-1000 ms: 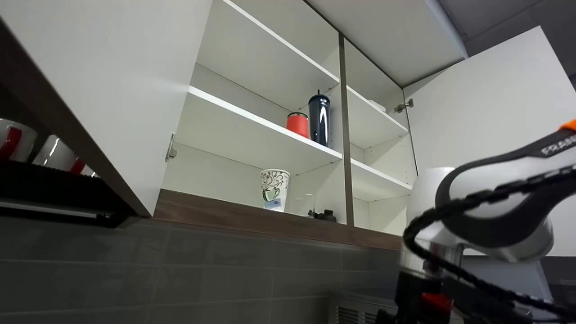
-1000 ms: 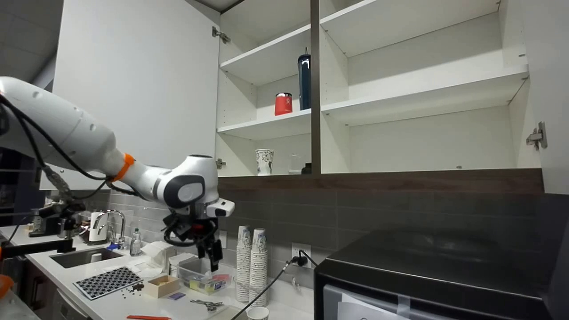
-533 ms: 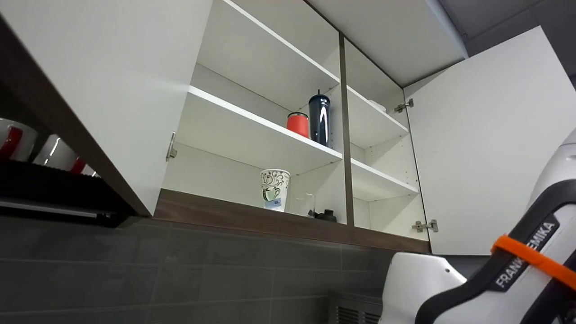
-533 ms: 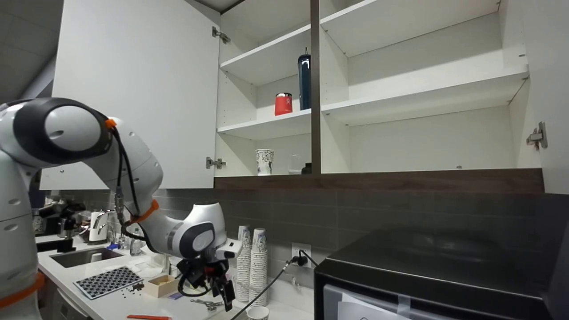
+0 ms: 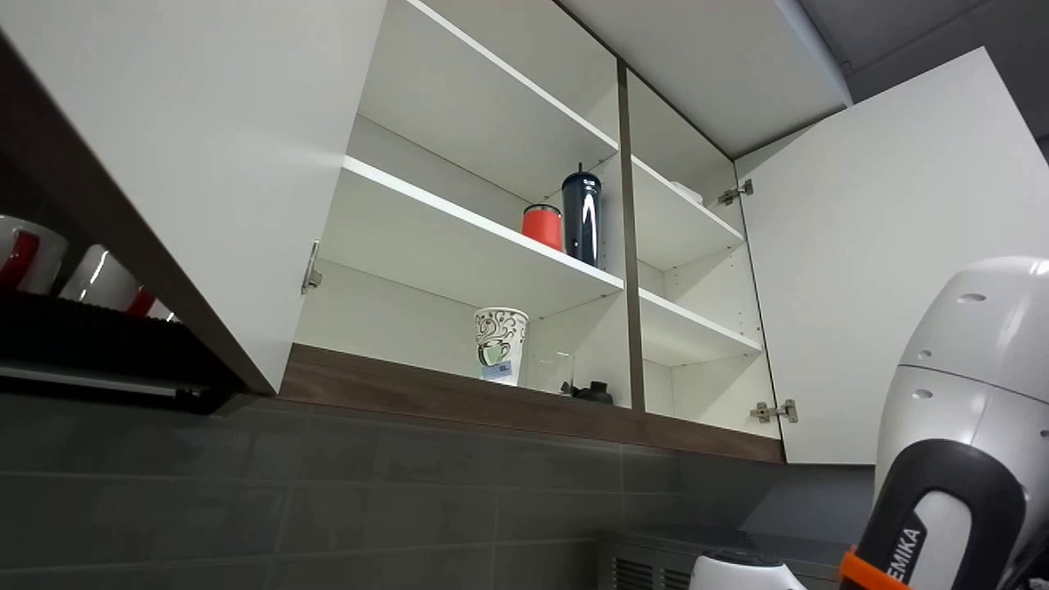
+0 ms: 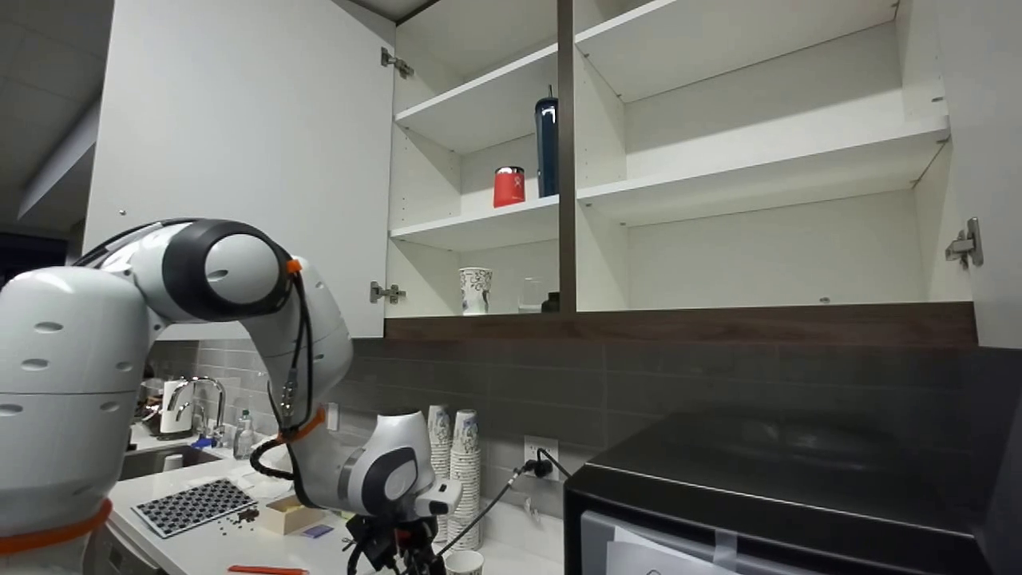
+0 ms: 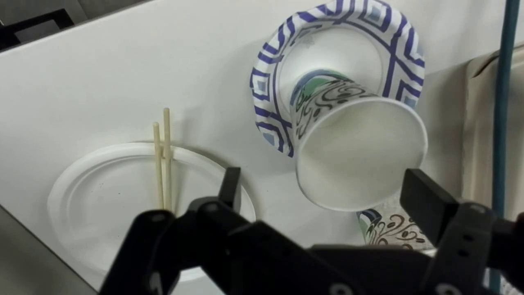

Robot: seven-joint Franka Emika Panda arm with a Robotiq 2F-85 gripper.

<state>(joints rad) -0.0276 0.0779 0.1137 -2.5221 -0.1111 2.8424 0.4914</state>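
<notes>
Paper cup (image 7: 356, 151) near now-lower claw (image 7: 325, 192)

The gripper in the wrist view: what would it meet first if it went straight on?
Probably the patterned paper cup with its open top toward the gripper; depth is unclear in this view.

Arm (image 6: 76, 383): white, upright at left in an exterior view, then arched to the right.
Elbow (image 6: 239, 267): bent high, its round cap ringed in black.
Forearm (image 6: 323, 343): sloped steeply down from the elbow.
Lettered panel (image 5: 905, 553): dark, reading EMIKA, at lower right.
Wrist (image 6: 391, 479): low, right of the forearm.
End effector (image 7: 327, 196): aimed downward, partly cut off at an exterior view's lower edge.
Fingers (image 7: 428, 205): black, spread apart in the wrist view.
</notes>
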